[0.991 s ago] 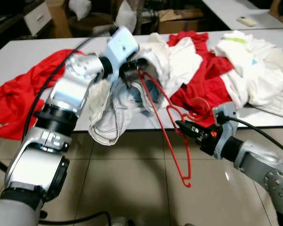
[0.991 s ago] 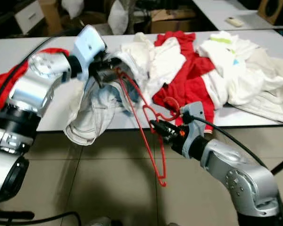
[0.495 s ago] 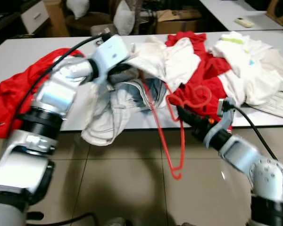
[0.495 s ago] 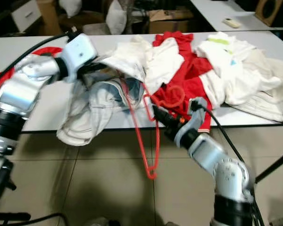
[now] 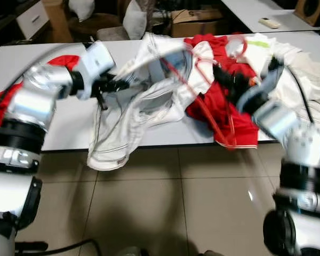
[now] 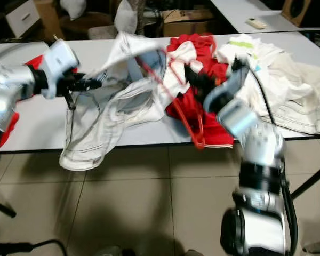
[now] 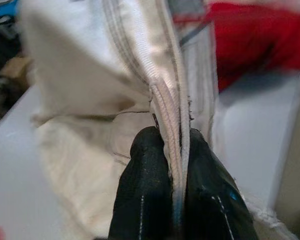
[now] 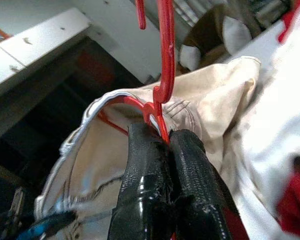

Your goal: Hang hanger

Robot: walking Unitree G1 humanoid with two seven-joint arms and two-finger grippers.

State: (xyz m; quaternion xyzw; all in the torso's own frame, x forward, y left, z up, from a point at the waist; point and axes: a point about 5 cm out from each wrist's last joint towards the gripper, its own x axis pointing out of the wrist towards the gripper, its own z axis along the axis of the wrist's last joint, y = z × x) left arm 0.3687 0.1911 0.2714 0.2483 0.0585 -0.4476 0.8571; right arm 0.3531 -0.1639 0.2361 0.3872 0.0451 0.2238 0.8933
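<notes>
Red hanger (image 8: 164, 60) — cream garment (image 5: 129, 114)

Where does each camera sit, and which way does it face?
Left eye view: on the head, looking forward and down at the white table; both silver arms show.
Right eye view: beside it, same scene.
Left wrist view: on the left wrist, looking along the left gripper, jaws shut on the cream garment.
Right wrist view: on the right wrist, looking along the right gripper, jaws shut on the red hanger.
Shared: both wrist views show the cream garment.
</notes>
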